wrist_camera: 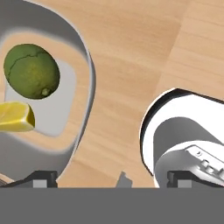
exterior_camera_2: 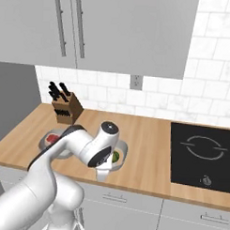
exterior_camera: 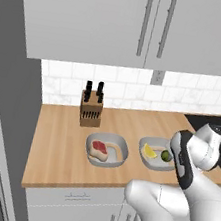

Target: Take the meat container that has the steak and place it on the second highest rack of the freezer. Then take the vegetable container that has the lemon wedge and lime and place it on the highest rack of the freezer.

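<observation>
- The freezer is not in view, so its racks cannot be judged from here.
- A knife block stands against the tiled wall, well back from the work area and out of the arm's way.
- The meat container sits on the wooden counter near its front edge, with the steak lying flat in it. It is untouched, and since it is the first thing to move, I judge that the task has hardly begun.
- Just beside it to the right is the vegetable container, with the lemon wedge and the lime lying side by side, close enough that they may be touching.
- In the hand view the lime and wedge sit inside the grey rim, so the hand hangs low over that container's edge.
- The gripper points down at the counter's front; its finger tips are barely in sight, so I cannot tell how far apart they stand, and nothing appears held.
- A black cooktop lies at the far right, apart from both containers.
</observation>
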